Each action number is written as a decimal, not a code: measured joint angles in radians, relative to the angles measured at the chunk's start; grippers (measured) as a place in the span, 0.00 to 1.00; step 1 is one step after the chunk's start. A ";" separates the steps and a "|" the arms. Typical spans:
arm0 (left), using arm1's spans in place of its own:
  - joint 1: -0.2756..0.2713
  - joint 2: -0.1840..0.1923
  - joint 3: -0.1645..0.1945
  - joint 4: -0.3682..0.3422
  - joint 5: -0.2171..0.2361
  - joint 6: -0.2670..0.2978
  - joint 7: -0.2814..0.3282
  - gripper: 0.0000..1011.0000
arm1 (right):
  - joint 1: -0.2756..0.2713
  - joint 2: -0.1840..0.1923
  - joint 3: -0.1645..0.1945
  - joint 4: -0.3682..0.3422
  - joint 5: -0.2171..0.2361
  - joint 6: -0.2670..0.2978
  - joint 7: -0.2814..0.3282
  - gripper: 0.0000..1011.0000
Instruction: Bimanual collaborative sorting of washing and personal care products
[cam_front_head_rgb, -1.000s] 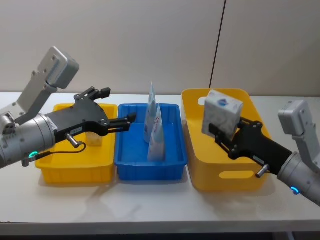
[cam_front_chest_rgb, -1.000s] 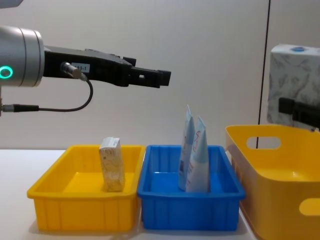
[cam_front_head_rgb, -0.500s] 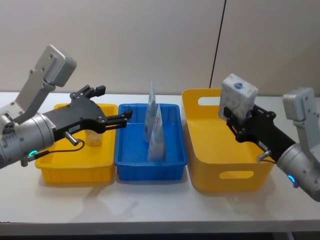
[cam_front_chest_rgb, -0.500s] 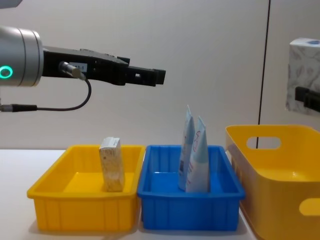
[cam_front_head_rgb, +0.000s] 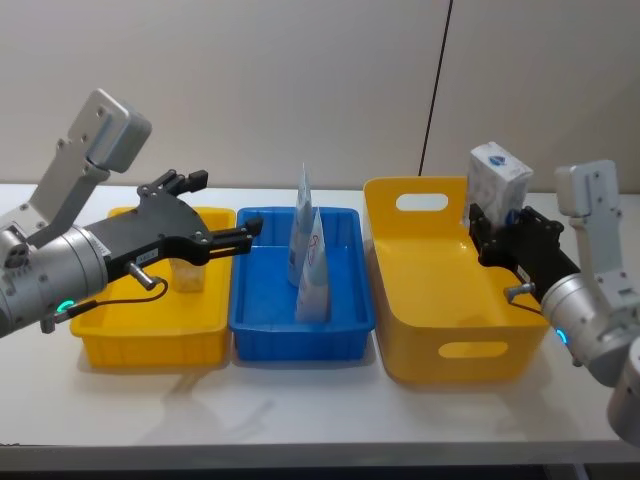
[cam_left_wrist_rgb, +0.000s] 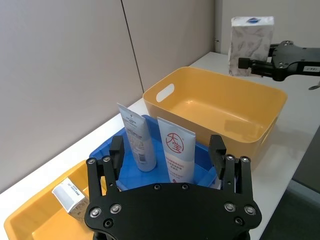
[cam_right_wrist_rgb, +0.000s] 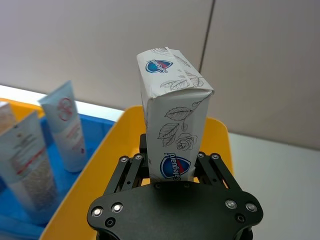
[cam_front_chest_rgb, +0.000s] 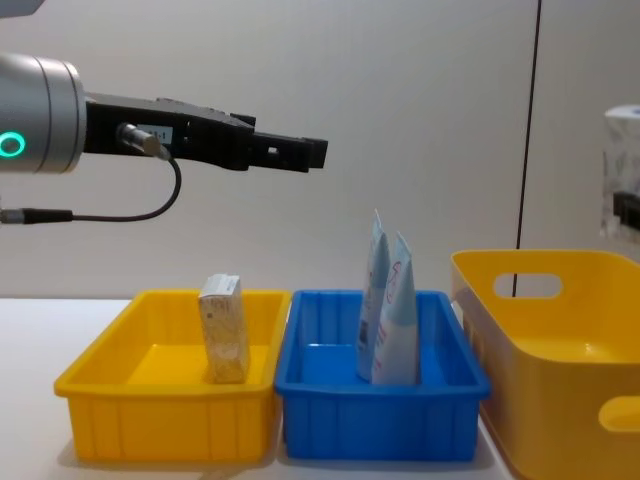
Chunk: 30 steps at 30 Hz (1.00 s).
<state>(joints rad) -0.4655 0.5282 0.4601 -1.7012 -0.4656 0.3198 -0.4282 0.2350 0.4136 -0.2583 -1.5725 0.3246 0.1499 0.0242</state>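
My right gripper (cam_front_head_rgb: 488, 222) is shut on a white pouch (cam_front_head_rgb: 498, 178) with grey leaf print and a blue logo, held upright above the right rim of the large yellow bin (cam_front_head_rgb: 450, 350). The right wrist view has the pouch (cam_right_wrist_rgb: 172, 115) clamped between the jaws. Two slim pale-blue and white tubes (cam_front_head_rgb: 310, 260) stand in the blue bin (cam_front_head_rgb: 300, 342). A small beige carton (cam_front_head_rgb: 187, 275) stands in the small yellow bin (cam_front_head_rgb: 150, 342). My left gripper (cam_front_head_rgb: 225, 207) hovers open and holds nothing, over the seam between those two bins, above the tubes (cam_left_wrist_rgb: 177, 155).
The three bins stand side by side on a white table (cam_front_head_rgb: 300, 410), with a plain wall close behind. The large yellow bin (cam_front_chest_rgb: 560, 380) is taller than the others and has handle cut-outs. Bare table lies in front of the bins.
My right gripper has carried the pouch to the right and farther back, from over the large yellow bin's middle to its right rim. My left gripper has drawn back slightly to the left.
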 joint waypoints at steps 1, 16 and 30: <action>0.000 0.000 0.000 0.000 0.000 0.000 0.000 0.99 | 0.003 -0.006 0.000 0.006 -0.002 0.009 -0.009 0.37; 0.001 -0.001 -0.001 -0.001 0.000 0.002 0.004 0.99 | 0.076 -0.082 -0.016 0.106 -0.040 0.138 -0.096 0.37; 0.001 -0.001 -0.001 -0.001 0.000 0.002 0.006 0.99 | 0.119 -0.098 -0.030 0.153 -0.057 0.176 -0.088 0.37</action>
<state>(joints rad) -0.4644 0.5271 0.4588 -1.7020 -0.4657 0.3214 -0.4224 0.3545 0.3153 -0.2880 -1.4194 0.2679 0.3255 -0.0636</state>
